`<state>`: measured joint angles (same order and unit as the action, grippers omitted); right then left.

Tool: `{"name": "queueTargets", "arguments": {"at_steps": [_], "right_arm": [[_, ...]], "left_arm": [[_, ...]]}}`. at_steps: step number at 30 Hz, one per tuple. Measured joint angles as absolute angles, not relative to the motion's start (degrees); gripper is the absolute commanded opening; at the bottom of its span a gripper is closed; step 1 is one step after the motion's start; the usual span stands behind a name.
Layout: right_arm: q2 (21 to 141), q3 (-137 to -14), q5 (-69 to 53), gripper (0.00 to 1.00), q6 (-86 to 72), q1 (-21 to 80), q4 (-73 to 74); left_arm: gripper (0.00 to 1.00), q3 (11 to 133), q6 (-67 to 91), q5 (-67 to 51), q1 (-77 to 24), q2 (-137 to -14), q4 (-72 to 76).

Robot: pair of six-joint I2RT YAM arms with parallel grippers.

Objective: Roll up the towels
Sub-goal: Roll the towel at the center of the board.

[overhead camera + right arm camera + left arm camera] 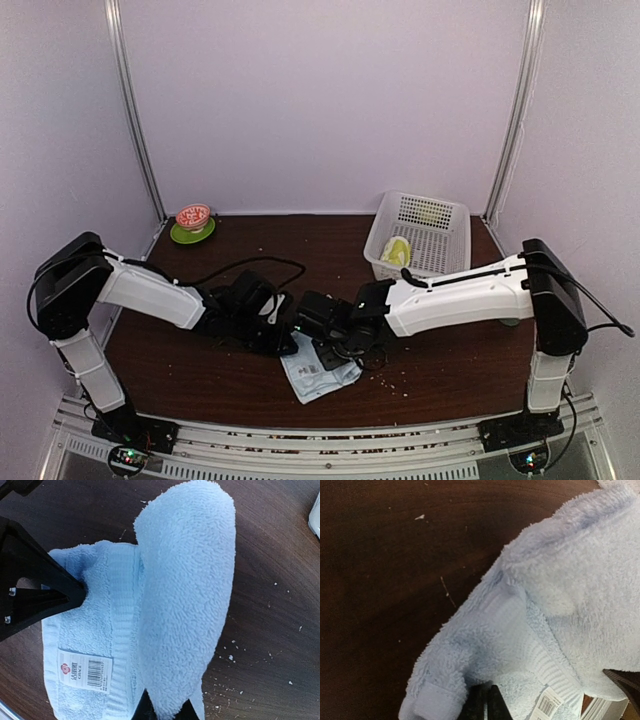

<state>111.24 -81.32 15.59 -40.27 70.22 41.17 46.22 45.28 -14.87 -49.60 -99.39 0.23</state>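
Lower centre of the counter [440, 372]: right fingers [142, 713] pinch the half-rolled light-blue towel [185, 580]; left fingers [479, 706] (nearly together) touch its flat edge.

Towel [185, 580]: light blue and fluffy, partly rolled, filling the middle of the frame.
Roll: thick, running from the top centre-right down to the bottom centre, tapering at its lower end.
Flat part: left of the roll, with a ribbed woven band alongside it.
Label [84, 671]: white, with a barcode and a red mark, lower left on the flat part.
Right gripper [166, 711]: two black fingertips at the bottom edge, one on each side of the roll's tapered end, pinching it.
Left gripper [70, 592]: a black wedge reaching in from the left edge, its tip touching the flat part; its grip is not visible.
Table [270, 605]: dark brown wood, with white crumbs [231, 657] scattered at lower right.
White object [316, 517]: a corner at the upper right edge, too little shown to name.
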Motion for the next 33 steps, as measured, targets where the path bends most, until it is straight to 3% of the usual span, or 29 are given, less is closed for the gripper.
{"name": "queueTargets", "arguments": {"at_steps": [4,15,22,33], "right_arm": [[111.1,-79.8,13.7,0.05,-40.2,70.2,38.0],[108.1,-73.7,6.4,0.32,-39.6,70.0,27.7],[104.2,-66.3,-1.4,0.38,-38.8,68.7,18.2],[104.2,-65.1,-8.5,0.38,-39.2,68.4,11.1]], "left_arm": [[0.02,45.7,45.5,-15.2,-49.6,-99.4,1.1],[0.02,44.3,45.5,-15.3,-49.6,-97.9,1.1],[0.02,44.2,44.8,-14.4,-49.6,-94.8,-1.8],[0.0,44.2,45.3,-15.0,-49.6,-96.0,-1.2]]}}
